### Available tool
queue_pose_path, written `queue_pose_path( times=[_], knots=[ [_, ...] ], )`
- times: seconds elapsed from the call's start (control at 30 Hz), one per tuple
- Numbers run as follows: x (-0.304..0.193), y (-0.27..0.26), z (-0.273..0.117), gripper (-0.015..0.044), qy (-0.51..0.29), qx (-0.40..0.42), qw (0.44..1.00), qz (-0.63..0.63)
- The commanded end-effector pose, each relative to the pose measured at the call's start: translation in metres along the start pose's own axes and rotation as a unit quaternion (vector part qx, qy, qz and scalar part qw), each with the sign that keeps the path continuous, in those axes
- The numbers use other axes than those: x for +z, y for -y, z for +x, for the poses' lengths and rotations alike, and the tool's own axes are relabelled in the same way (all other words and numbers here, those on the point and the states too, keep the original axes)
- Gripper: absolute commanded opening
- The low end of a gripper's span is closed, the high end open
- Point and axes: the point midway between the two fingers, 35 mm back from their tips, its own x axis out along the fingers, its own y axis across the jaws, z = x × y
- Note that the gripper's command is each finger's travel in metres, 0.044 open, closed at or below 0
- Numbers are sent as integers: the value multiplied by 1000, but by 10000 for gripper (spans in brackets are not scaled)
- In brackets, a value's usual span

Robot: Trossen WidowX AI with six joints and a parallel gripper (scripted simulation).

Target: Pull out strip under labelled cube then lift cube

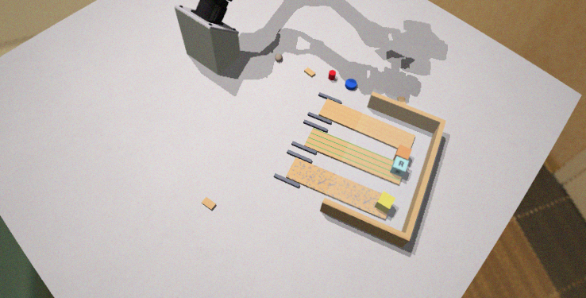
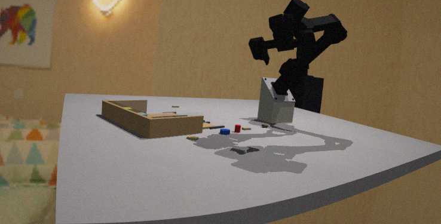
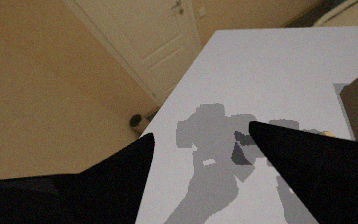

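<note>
The labelled cube [image 1: 400, 164], light blue with an R on top, sits on the far end of the green-striped strip [image 1: 348, 147]. An orange cube [image 1: 403, 150] is right beside it, at the corner of the plain strip [image 1: 364, 121]; what it rests on is unclear. A yellow cube [image 1: 385, 200] sits on the speckled strip [image 1: 328, 180]. My gripper [image 3: 200, 132] is open and empty, high above the table and well away from the strips. Its fingers frame bare table and arm shadow in the wrist view.
A three-sided wooden wall [image 1: 424, 180] [image 2: 123, 119] [image 3: 356, 107] surrounds the cubes' ends. Dark rails [image 1: 315, 125] flank the strips' outer ends. A blue disc [image 1: 350, 83] [image 2: 224, 131], red cylinder [image 1: 332, 75] [image 2: 237, 128], grey ball [image 1: 278, 57] and small wooden blocks [image 1: 209, 203] [image 2: 192, 137] lie outside.
</note>
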Motion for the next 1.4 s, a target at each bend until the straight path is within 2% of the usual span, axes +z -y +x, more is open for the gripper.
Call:
queue_pose_path(
  times=[0.0, 0.17, 0.37, 0.63, 1.17, 1.37],
  knots=[
    [-2, 62, -16, 400, 13, -61, 998, 1],
    [-12, 140, -51, 400, 27, -142, 989, 13],
    [-42, 220, -111, 400, 44, -235, 970, 40],
    [-98, 283, -189, 400, 62, -329, 938, 88],
    [-99, 283, -191, 400, 62, -330, 938, 89],
    [-94, 312, -174, 242, -19, -331, 938, 96]
  ],
)
